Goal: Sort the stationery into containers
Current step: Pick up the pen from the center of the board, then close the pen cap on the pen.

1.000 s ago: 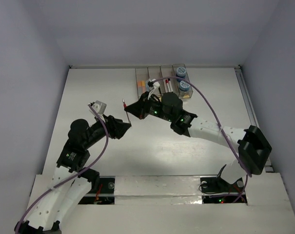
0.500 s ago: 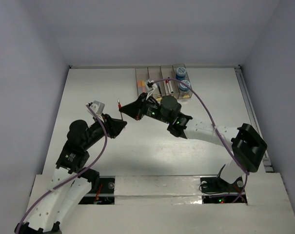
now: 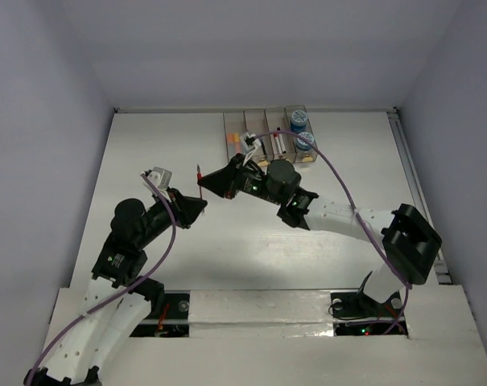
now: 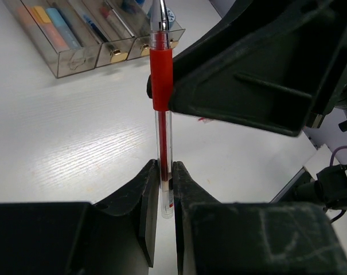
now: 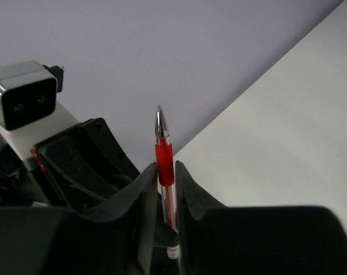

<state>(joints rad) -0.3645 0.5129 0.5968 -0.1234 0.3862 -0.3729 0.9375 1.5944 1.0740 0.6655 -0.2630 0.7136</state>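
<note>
A red pen [image 3: 199, 178] stands upright above the table between my two grippers. My left gripper [image 4: 164, 169] is shut on the pen's clear lower barrel [image 4: 162, 143]. My right gripper [image 5: 164, 169] is opening around the pen, tip pointing up. In the top view the left gripper [image 3: 200, 201] and right gripper [image 3: 208, 183] meet at the pen. The containers [image 3: 267, 138] stand at the table's far edge, holding coloured sticks and pens [image 4: 58, 34] and two blue-white rolls [image 3: 305, 141].
The row of bins [image 4: 75, 57] lies beyond the pen in the left wrist view. The right arm's body [image 4: 248, 80] fills the space right of the pen. The left wrist camera [image 5: 21, 94] sits close to the right gripper's left side.
The right gripper has moved left and started to open around the pen. The pen, tilted a second ago, now stands more upright. The left gripper has just closed on the pen.
</note>
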